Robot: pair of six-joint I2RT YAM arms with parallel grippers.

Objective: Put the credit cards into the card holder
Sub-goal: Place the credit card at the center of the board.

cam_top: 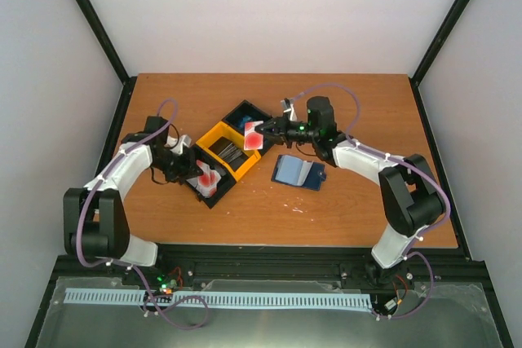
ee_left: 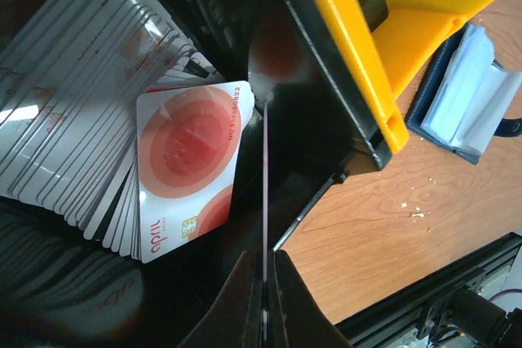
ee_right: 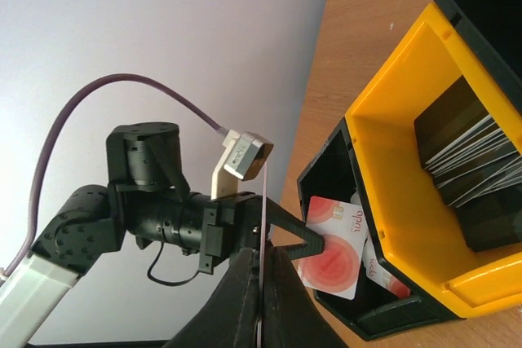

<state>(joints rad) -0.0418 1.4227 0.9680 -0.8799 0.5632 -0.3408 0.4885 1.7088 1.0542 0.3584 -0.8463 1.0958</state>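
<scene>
Gripping a red-blotched white credit card (cam_top: pixel 210 178) in the closed left gripper (cam_top: pixel 198 174), just above the near black compartment of the black-and-yellow tray (cam_top: pixel 243 169), over more stacked cards (ee_left: pixel 73 120). Pinching another such card (cam_top: pixel 253 136) in the right gripper (cam_top: pixel 262 133) above the tray's far end. Lying open on the worktop (cam_top: pixel 359 201) right of the tray, apart from both grippers: card holder (cam_top: pixel 298 171)

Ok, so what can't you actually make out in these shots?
Left wrist: the left end effector holds its card edge-on, face hidden.
Right wrist: same for the right end effector and its card.
Card holder: slots too small from above; the yellow tray and frame edge cut it off in the left wrist view.
</scene>
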